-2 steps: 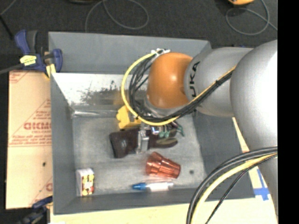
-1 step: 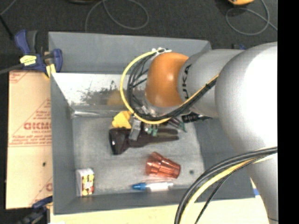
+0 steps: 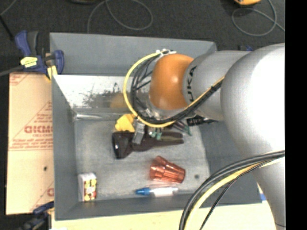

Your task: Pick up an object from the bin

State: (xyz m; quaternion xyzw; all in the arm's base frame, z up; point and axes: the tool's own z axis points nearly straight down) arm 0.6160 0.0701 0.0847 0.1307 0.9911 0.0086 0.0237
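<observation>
My gripper (image 3: 139, 134) reaches down under the orange wrist cover in the middle of the bin. It is right over a dark brown, elongated thing (image 3: 123, 145) that lies across the bin floor, with its thicker end to the left. A small yellow thing (image 3: 124, 123) sits just up and left of the gripper, partly hidden by the arm's cables. Whether the gripper touches the dark thing is hidden.
A copper-coloured ribbed cone (image 3: 166, 171) lies below and right of the gripper. In front of it, near the bin's front wall, is a blue and white pen (image 3: 156, 191). A small white box with red and yellow print (image 3: 87, 186) stands in the front left corner.
</observation>
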